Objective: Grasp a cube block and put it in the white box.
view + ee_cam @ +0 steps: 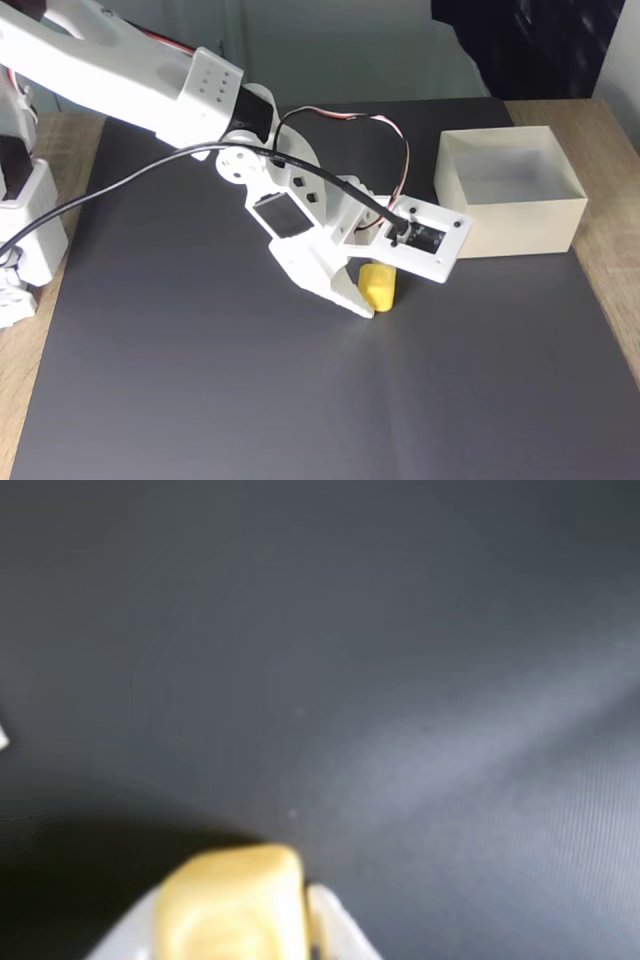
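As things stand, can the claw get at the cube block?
Probably yes: the claw already sits around the cube block on the dark mat, a finger on either side in the wrist view, nothing between them.

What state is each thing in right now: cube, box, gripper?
Cube: between the gripper's fingers, at the mat; whether lifted, cannot tell.
Box: upright, open-topped, empty, right of the cube in the fixed view.
Gripper: closing around the cube, a finger on either side in the wrist view.

dark grey mat (pixel 200 380) flat on desk | light wood desk (pixel 610 290) showing at left and right edges | dark cloth (pixel 530 45) top right, behind desk
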